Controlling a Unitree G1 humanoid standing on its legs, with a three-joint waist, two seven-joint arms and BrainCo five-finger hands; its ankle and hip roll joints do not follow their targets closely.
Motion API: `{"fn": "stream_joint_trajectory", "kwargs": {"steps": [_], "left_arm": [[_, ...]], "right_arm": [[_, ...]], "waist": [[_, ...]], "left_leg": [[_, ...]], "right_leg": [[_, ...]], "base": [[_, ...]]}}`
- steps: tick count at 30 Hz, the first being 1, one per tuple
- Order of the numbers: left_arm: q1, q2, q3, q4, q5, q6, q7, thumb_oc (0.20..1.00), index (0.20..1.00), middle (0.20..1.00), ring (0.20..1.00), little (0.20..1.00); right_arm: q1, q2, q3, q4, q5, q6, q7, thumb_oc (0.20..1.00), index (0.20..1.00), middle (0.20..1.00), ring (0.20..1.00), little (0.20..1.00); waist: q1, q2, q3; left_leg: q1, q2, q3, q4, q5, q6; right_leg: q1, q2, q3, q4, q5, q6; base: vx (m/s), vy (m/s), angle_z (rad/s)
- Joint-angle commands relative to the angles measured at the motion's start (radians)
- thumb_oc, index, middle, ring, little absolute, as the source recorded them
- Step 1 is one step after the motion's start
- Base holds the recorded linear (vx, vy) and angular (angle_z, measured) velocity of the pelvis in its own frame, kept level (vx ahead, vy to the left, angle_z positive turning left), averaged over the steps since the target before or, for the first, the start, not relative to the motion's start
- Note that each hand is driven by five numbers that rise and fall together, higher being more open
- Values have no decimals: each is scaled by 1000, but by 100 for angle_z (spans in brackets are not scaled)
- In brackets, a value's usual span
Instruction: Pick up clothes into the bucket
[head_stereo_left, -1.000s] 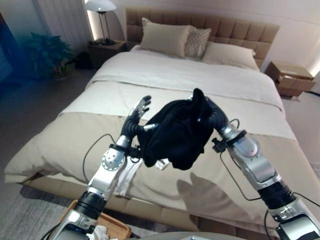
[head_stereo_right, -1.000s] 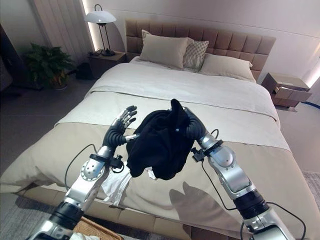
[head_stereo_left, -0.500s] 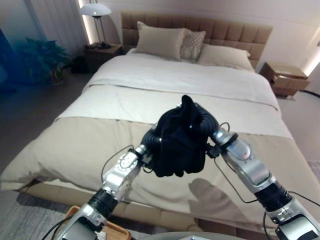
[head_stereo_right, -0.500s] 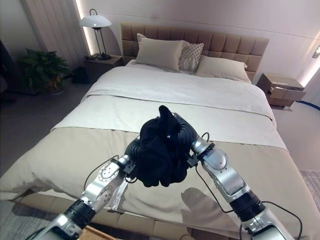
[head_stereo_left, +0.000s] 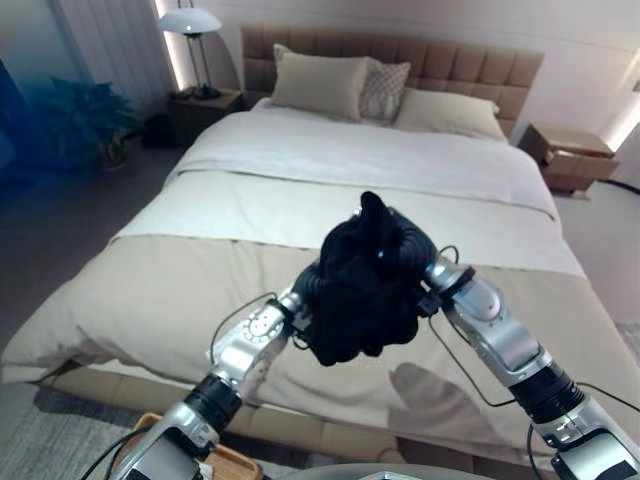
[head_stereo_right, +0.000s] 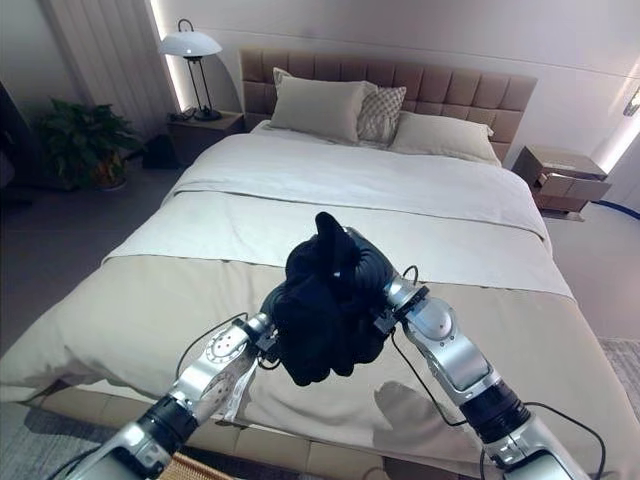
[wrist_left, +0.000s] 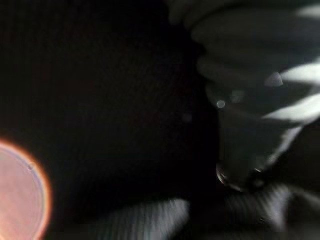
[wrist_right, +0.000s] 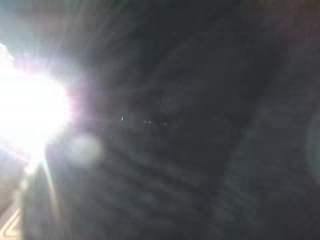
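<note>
A black garment (head_stereo_left: 360, 290) is bunched into a ball in the air above the foot of the bed (head_stereo_left: 150, 290). My right hand (head_stereo_left: 415, 243) is shut on its top right side, fingers buried in the cloth. Against its lower left side presses my left hand (head_stereo_left: 308, 288), mostly hidden behind the cloth. Dark fabric (wrist_left: 100, 100) lies close against the left wrist camera, and dark fabric (wrist_right: 175, 125) also lies against the right wrist camera. A wicker basket (head_stereo_left: 240, 462) holding something white sits on the floor at the lower left, below my left arm.
A white cloth (head_stereo_right: 236, 396) hangs at the bed's foot edge under my left forearm. Pillows (head_stereo_left: 320, 80) lie at the headboard. A lamp (head_stereo_left: 190, 25) stands on the left nightstand, a plant (head_stereo_left: 85, 115) beside it, and another nightstand (head_stereo_left: 575, 155) at the right.
My left hand has come in from beside the garment and now presses into it. The hanging garment has been gathered into a tight ball. The camera has shifted a little.
</note>
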Motion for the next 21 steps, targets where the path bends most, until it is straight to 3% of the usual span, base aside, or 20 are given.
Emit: {"fn": "stream_joint_trajectory", "kwargs": {"steps": [1, 10, 13, 16, 21], "left_arm": [[-89, -49, -26, 85, 17, -25, -18, 200, 200, 200, 200, 200], [-46, -50, 36, 75, 19, -53, 0, 200, 200, 200, 200, 200], [-24, -62, 71, 63, -24, -58, 4, 200, 200, 200, 200, 200], [25, -100, 133, 56, -152, -44, -21, 200, 200, 200, 200, 200], [76, -115, 197, 27, -237, -44, -24, 200, 200, 200, 200, 200]], "right_arm": [[-139, 52, -18, -102, 73, -81, -9, 200, 200, 200, 200, 200], [-109, 59, -46, -91, 47, -87, -22, 200, 200, 200, 200, 200], [-94, 72, -62, -81, 43, -90, -34, 1000, 1000, 1000, 1000, 1000], [-71, 89, -82, -68, 28, -93, -48, 1000, 1000, 1000, 1000, 1000], [-38, 108, -121, -73, 29, -101, -73, 1000, 1000, 1000, 1000, 1000]], "waist": [[1, -16, -25], [11, -19, -28], [16, -21, -27], [22, -26, -28], [29, -28, -27]], "left_leg": [[-58, 41, -27, 99, -49, -6], [-60, 39, -33, 101, -51, -5], [-62, 38, -36, 103, -51, -3], [-63, 36, -40, 103, -51, -2], [-67, 34, -42, 105, -51, 0]], "right_leg": [[-46, -63, -50, 80, 20, 54], [-43, -65, -56, 81, 17, 53], [-43, -65, -57, 81, 15, 51], [-41, -65, -59, 80, 15, 50], [-44, -67, -59, 79, 16, 50]], "base": [[0, 0, 0], [0, 0, 0], [0, 0, 0], [0, 0, 0], [0, 0, 0]]}}
